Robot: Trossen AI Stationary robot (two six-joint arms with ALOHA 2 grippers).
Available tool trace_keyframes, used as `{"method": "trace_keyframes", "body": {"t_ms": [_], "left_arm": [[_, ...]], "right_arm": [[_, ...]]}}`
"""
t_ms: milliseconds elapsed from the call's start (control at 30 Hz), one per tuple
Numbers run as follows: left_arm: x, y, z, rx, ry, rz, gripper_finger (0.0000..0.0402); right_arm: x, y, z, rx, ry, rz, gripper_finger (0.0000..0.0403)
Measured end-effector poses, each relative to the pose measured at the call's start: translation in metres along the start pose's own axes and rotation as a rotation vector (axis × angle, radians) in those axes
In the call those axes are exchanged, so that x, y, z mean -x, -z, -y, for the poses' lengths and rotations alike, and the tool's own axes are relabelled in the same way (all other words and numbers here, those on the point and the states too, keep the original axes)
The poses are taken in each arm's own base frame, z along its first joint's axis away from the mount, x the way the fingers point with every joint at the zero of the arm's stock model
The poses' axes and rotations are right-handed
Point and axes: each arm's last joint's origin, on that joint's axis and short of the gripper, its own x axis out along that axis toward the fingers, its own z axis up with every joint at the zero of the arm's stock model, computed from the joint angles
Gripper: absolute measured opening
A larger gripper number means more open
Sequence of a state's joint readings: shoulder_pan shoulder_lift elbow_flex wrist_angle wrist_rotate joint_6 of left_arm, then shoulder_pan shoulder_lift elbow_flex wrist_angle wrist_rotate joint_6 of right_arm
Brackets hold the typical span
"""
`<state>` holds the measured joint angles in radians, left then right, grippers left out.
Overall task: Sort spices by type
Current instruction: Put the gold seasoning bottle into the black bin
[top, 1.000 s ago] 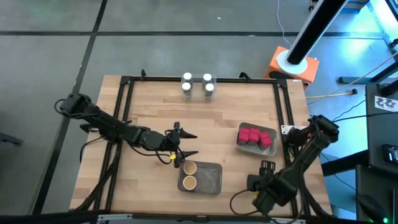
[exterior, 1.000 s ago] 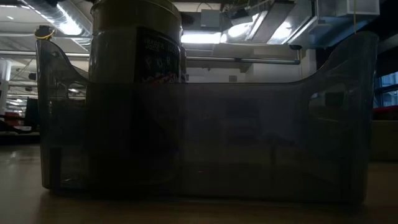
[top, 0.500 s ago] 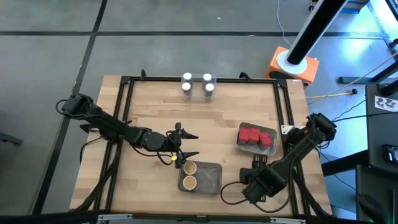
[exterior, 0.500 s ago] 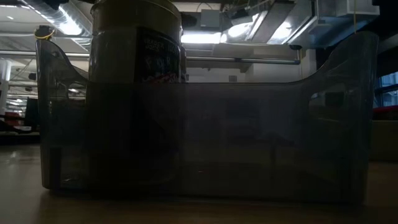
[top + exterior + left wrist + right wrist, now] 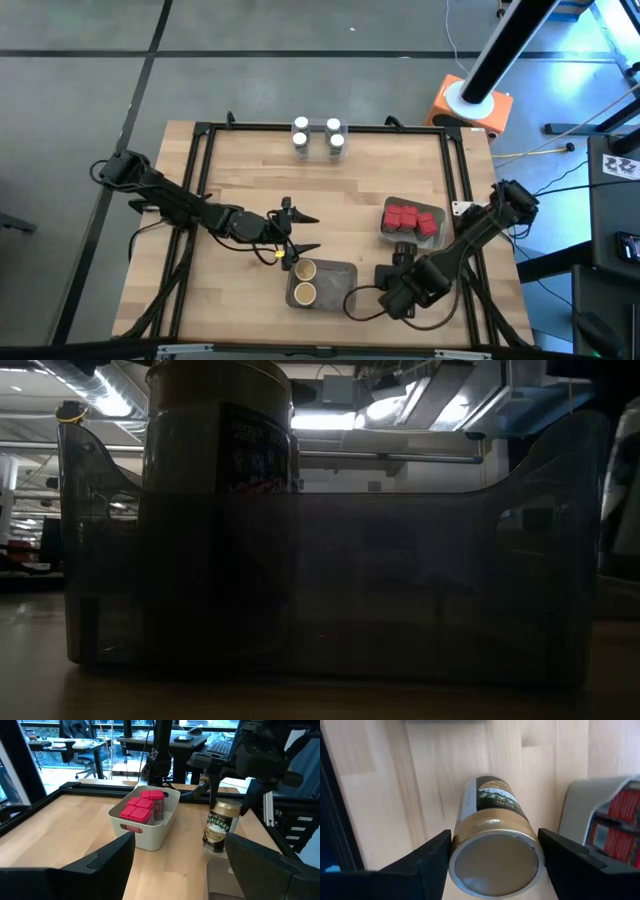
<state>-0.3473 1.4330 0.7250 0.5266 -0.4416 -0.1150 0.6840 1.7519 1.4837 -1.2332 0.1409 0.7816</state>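
In the overhead view, the left claw (image 5: 316, 232) hangs left of centre with its prongs spread wide and nothing in them, just above the shallow grey rectangular tray (image 5: 340, 285). That tray sits in the lower middle and carries two round tan-topped jars (image 5: 304, 281) at its left end.

To its right, the right claw (image 5: 495, 836) is closed snugly on the cap of a gold-lidded glass spice jar with a dark label (image 5: 220, 825). The jar is upright, and I cannot tell whether its base rests on the bench (image 5: 240, 170) or hangs just clear.

This jar likely belongs with the tan-topped pair. Carry it level toward the tray's bare right half, raise it over the rim, and keep it away from the waiting left claw. Avoid brushing the white plastic tub (image 5: 150, 837) of small red boxy packs (image 5: 405, 218) at right.
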Motion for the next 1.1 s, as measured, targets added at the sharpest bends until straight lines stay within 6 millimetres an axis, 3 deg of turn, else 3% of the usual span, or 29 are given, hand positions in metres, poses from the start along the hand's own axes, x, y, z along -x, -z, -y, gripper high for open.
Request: {"method": "trace_keyframes", "body": {"t_ms": [400,733,1100], "left_arm": [[0.000,0.000,0.000,-0.003,0.000,0.000,0.0292],[0.000,0.000,0.000,-0.007,0.000,0.000,0.0292],[0.000,0.000,0.000,-0.007,0.000,0.001,0.0292]], "right_arm": [[-0.003,-0.020,0.013,-0.008,-0.031,0.044,0.0272],[-0.018,-0.017,0.012,0.000,-0.072,0.020,0.0272],[-0.021,-0.022,0.009,0.050,-0.056,0.113,0.0306]]}}
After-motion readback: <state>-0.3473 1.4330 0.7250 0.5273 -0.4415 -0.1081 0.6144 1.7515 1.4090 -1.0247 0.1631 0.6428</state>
